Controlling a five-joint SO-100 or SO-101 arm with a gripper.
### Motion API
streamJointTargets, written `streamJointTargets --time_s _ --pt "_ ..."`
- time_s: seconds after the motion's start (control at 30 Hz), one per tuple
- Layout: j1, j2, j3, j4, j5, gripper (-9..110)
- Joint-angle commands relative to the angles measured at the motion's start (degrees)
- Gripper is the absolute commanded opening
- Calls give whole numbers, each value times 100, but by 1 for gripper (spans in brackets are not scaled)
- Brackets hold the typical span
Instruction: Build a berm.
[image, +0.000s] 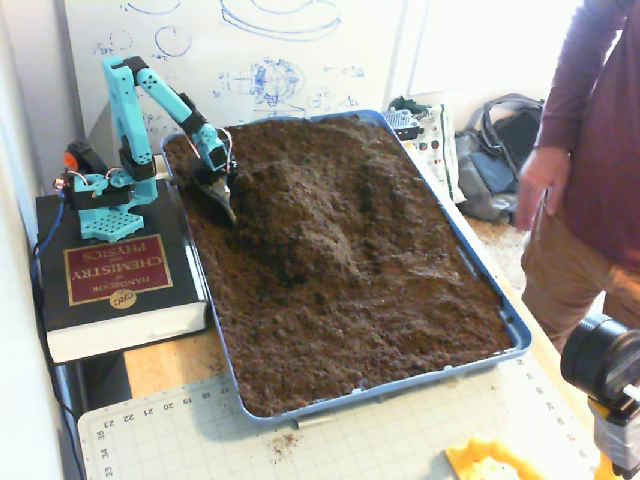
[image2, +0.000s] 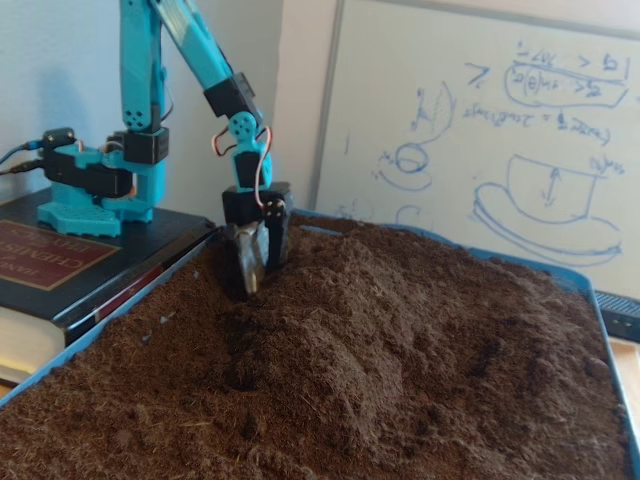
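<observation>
fingers: dark, tips down in the soil (image: 400, 290); in the low fixed view one blade (image2: 249, 262) shows w/ a narrow gap beside it. Looks near closed, nothing held, but can't tell for sure.
gripper (image: 222, 203): upper left of the high fixed view, at the tray's left edge; tips touching or just dug into the dirt beside the hump. Prob. set there to push or rake loose soil toward the ridge.
berm (image: 320, 215): raised hump running from upper centre of the tray down toward mid-frame, a darker hollow on its left flank; in the low view it fills the centre (image2: 400, 330).
arm (image: 160, 95): teal, shoulder link upright, forearm sloping down-right, wrist bent so the gripper points nearly straight down.
base: sits on a thick book (image: 110, 275) at left, likely for height to reach over the tray rim.
tray (image: 480, 270): blue, full of soil, walls keep it contained.
progress: ridge already formed, likely still being shaped.
</observation>
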Motion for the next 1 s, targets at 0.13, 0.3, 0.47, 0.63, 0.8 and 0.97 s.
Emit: streamJointTargets --time_s 0.13,0.3,0.47,0.63,0.8,0.97 --pt "-914 229 1063 -378 264 0" --pt "-914 1591 1063 141 264 0" --pt "-888 3059 1046 1784 255 0" --pt "-615 4034 606 3410 237 0" --pt "-316 4228 -97 4746 229 0" --pt "-396 4377 -571 5959 281 0"
